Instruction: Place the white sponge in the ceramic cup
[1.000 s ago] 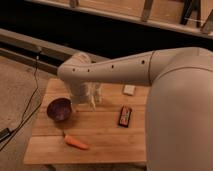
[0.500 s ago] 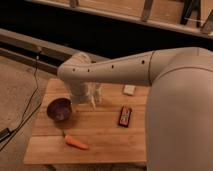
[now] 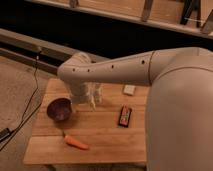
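The white sponge lies flat on the wooden table, near its back edge and right of centre. My arm reaches in from the right and bends down over the table's back left. My gripper hangs there, pointing down, between the purple bowl and a clear bottle. It stands open with nothing between its fingers. It is about a hand's width left of the sponge. The ceramic cup is hidden; the wrist covers that part of the table.
A dark purple bowl sits at the table's left. A dark packet with orange-red marks lies at mid-table, in front of the sponge. An orange carrot lies near the front left. A cable runs along the floor on the left.
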